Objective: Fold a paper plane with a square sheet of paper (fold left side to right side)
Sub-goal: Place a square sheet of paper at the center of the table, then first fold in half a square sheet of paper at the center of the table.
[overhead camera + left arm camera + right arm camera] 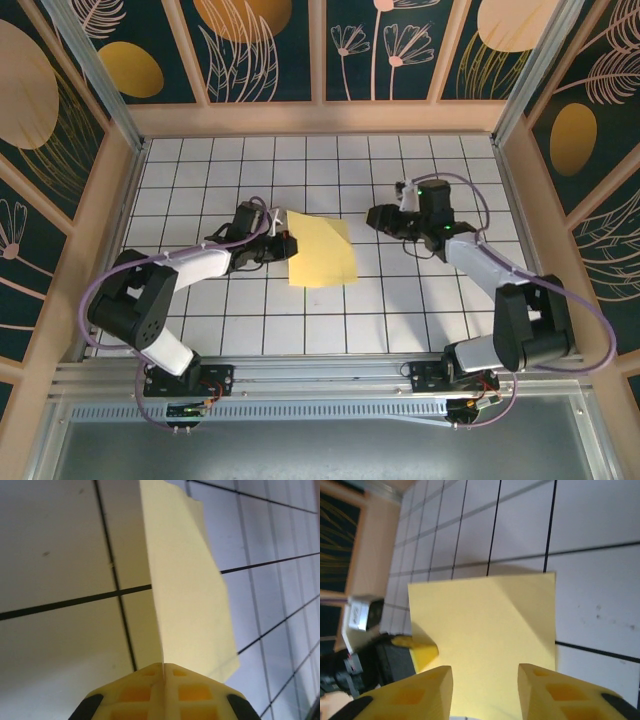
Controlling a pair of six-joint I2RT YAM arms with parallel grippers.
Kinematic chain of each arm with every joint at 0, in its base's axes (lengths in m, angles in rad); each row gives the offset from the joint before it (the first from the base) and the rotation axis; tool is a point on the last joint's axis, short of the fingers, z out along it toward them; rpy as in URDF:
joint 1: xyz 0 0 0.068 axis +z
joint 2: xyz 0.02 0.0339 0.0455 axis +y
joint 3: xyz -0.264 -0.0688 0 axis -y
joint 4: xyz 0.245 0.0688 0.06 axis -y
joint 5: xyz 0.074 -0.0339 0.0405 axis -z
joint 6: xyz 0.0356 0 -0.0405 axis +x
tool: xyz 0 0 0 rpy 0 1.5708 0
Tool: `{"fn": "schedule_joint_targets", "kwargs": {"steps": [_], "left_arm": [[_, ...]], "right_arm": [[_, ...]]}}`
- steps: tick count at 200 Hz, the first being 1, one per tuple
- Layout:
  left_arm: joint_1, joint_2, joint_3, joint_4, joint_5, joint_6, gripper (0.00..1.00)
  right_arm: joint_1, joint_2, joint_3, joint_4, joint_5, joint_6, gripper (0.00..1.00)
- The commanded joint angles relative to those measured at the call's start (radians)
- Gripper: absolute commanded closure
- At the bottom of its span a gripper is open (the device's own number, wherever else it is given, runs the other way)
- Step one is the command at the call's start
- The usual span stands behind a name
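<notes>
my left claw is pinched together on the 9 o'clock edge of the square sheet of paper, which sits near the middle of the tiled table. from that wrist, the sheet rises straight out of my closed tips, so that side looks lifted off the tiles. my right claw hovers at about 2 o'clock of the sheet with its tips apart, gripping nothing. from its own wrist the paper spreads out beyond the gap, and i cannot tell whether the near edge lies between the tips.

my worries from here:
- i hold only a thin margin at one spot, so a quick swing toward 3 o'clock could pull the paper free or tear it.
- the sheet can pivot about that single pinch, and then the edges meet askew and the crease runs crooked.
- nothing pins the 3 o'clock side, so the whole sheet may slide rather than fold.
- my right claw stands in the flap's path and could snag or crumple it.
</notes>
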Motion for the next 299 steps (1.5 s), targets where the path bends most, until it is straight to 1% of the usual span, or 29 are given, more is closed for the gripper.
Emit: {"fn": "schedule_joint_targets", "kwargs": {"steps": [1, 36, 77, 128, 183, 258, 277, 299], "left_arm": [[-0.005, 0.033, 0.016, -0.062, -0.029, -0.018, 1.00], [-0.004, 0.055, 0.020, -0.071, -0.031, -0.022, 1.00], [-0.004, 0.059, 0.036, -0.090, -0.032, -0.005, 1.00], [-0.004, 0.062, 0.061, -0.118, -0.029, 0.033, 1.00], [-0.004, 0.078, 0.096, -0.143, -0.029, 0.080, 1.00], [-0.004, 0.095, 0.117, -0.153, -0.020, 0.086, 1.00], [-0.004, 0.095, 0.122, -0.153, -0.016, 0.081, 0.97], [-0.004, 0.095, 0.133, -0.154, -0.010, 0.083, 0.90]], "right_arm": [[0.048, 0.061, -0.015, 0.114, -0.021, 0.061, 0.71], [0.105, 0.195, -0.005, 0.195, -0.011, 0.109, 0.85], [0.143, 0.317, 0.062, 0.138, 0.050, 0.084, 0.93], [0.154, 0.378, 0.064, 0.090, 0.095, 0.073, 0.94], [0.159, 0.381, 0.050, 0.092, 0.094, 0.079, 0.95], [0.168, 0.404, 0.062, 0.079, 0.100, 0.080, 0.95], [0.169, 0.408, 0.057, 0.074, 0.108, 0.076, 0.96], [0.170, 0.422, 0.053, 0.078, 0.109, 0.075, 0.97]]}}
